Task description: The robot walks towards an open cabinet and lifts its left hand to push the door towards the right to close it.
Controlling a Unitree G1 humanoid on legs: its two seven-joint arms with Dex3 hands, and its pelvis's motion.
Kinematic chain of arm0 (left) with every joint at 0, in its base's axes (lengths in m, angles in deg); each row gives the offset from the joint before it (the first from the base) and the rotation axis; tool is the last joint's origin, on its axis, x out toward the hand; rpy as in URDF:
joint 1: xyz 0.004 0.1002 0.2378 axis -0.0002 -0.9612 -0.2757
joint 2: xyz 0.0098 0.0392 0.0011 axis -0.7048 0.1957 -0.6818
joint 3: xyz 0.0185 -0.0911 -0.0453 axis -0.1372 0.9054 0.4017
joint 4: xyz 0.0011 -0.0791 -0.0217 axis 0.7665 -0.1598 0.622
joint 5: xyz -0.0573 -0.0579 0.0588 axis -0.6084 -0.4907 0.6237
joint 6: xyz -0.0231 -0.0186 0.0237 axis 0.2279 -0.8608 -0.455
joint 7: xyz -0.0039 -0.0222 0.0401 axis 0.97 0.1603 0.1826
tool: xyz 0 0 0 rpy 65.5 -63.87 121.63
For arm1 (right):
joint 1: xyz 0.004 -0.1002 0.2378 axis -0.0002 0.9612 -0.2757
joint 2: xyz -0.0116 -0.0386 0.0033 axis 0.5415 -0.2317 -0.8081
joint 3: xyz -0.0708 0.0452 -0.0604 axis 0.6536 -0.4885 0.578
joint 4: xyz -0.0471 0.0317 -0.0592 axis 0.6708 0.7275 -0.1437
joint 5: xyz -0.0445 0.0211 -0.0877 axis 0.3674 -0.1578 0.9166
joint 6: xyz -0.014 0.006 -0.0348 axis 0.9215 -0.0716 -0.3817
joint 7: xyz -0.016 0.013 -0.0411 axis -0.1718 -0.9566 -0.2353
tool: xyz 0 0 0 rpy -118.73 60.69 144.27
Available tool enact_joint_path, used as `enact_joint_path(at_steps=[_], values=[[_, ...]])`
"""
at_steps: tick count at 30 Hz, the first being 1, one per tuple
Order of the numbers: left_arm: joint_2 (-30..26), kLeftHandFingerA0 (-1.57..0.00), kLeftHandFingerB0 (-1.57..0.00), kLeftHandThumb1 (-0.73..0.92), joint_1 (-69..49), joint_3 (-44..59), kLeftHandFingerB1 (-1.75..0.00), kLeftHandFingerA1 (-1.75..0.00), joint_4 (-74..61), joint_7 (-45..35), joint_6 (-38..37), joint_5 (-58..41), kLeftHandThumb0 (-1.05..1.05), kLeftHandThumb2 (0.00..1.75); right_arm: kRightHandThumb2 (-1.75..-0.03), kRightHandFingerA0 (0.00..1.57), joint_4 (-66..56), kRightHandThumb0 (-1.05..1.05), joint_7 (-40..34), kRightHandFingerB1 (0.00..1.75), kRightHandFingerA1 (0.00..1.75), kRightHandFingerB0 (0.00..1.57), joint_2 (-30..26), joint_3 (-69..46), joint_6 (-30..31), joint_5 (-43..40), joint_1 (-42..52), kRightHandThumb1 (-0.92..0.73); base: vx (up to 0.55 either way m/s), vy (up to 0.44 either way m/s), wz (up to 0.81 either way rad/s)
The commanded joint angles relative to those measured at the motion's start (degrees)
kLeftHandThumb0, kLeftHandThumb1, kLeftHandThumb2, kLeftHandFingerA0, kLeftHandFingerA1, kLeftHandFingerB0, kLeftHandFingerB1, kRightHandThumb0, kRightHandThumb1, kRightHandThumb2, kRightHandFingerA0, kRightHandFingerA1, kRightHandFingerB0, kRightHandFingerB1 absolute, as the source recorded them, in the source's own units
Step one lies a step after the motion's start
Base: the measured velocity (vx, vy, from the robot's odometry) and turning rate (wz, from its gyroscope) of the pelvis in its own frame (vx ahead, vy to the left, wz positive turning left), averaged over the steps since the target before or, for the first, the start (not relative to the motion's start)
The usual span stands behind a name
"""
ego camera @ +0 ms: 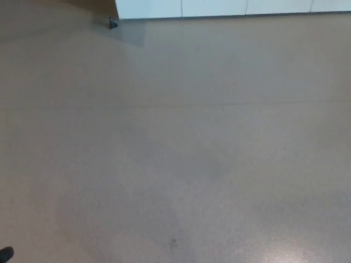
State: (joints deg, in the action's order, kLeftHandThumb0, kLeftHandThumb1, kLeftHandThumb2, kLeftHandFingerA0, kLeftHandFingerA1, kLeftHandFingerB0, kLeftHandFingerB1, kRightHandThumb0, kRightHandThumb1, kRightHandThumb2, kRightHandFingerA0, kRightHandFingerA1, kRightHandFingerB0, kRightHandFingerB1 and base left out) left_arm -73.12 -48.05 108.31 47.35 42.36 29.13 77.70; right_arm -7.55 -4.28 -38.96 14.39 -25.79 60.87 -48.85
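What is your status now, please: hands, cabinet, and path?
Left robot hand barely in view at bottom edge, state unclear; right not in view. White cabinet far ahead, top edge. Floor between bare; small dark object near cabinet.

A plain beige floor [181,142] fills nearly the whole view, with a faint seam line running across it. Along its far edge stands a row of white cabinet panels [219,8]. Just left of the panels' left end, a small dark object [112,23] sits on the floor.
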Motion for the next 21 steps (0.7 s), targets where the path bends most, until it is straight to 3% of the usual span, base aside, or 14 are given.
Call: enact_joint_path(at_steps=[1, 2, 11, 12, 13, 14, 21], values=[[-0.77, -0.62, -0.43, 0.65, -0.42, -0.09, -0.40, -0.47, -0.47, -0.86, -1.64, -0.96, -0.16, 0.59, -0.59, 0.75, 0.95, -0.36, -0.67, 0.44, 0.49, 0.61, -0.34, 0.25, -2.00, 0.17, -0.28, -0.63, 0.00, 0.000, 0.00], [-0.73, -0.63, -0.43, 0.65, -0.74, -0.42, -0.40, -0.46, -1.04, -0.61, -1.61, -0.62, -0.18, 0.59, -0.90, 0.70, 0.98, -0.35, -0.65, 0.59, 0.67, 0.52, -0.35, 0.20, -2.16, 0.05, -0.14, -0.51, 0.06, 0.082, -0.02], [-1.60, -0.66, -0.47, 0.63, 0.09, -0.60, -0.41, -0.48, 0.30, -0.46, -1.79, -0.83, -0.16, 0.58, -0.91, 0.70, 2.27, -0.36, -1.16, 0.60, 0.67, 0.53, -0.34, 1.28, -3.14, 0.69, -0.69, -0.51, 0.15, 0.224, -0.09], [-1.62, -0.67, -0.47, 0.63, 0.09, -0.63, -0.41, -0.48, 0.34, -0.39, -1.83, -0.79, -0.17, 0.58, -0.59, 0.76, 2.37, -0.37, -1.11, 0.44, 0.50, 0.63, -0.41, 1.39, -3.13, 0.77, -0.72, -0.63, 0.22, 0.162, 0.02], [-1.64, -0.67, -0.47, 0.63, 0.07, -0.69, -0.41, -0.48, 0.34, -0.34, -1.90, -0.76, -0.17, 0.58, -0.59, 0.76, 2.47, -0.37, -1.02, 0.44, 0.50, 0.63, -0.51, 1.50, -3.13, 0.82, -0.75, -0.63, 0.22, 0.097, -0.01], [-1.67, -0.67, -0.47, 0.64, 0.05, -0.79, -0.41, -0.48, 0.33, -0.33, -1.92, -0.67, -0.18, 0.58, -0.90, 0.68, 2.12, -0.35, -0.96, 0.58, 0.66, 0.51, -0.58, 1.64, -2.88, 0.94, -0.60, -0.51, 0.22, 0.073, -0.01], [-1.25, -0.68, -0.46, 0.62, -0.27, -1.15, -0.42, -0.49, 0.44, -0.22, -2.86, -0.61, -0.17, 0.58, -0.90, 0.66, 1.06, -0.39, -0.71, 0.58, 0.64, 0.54, -0.92, 1.93, -1.93, 0.93, -0.22, -0.54, 0.26, -0.112, 0.15]])
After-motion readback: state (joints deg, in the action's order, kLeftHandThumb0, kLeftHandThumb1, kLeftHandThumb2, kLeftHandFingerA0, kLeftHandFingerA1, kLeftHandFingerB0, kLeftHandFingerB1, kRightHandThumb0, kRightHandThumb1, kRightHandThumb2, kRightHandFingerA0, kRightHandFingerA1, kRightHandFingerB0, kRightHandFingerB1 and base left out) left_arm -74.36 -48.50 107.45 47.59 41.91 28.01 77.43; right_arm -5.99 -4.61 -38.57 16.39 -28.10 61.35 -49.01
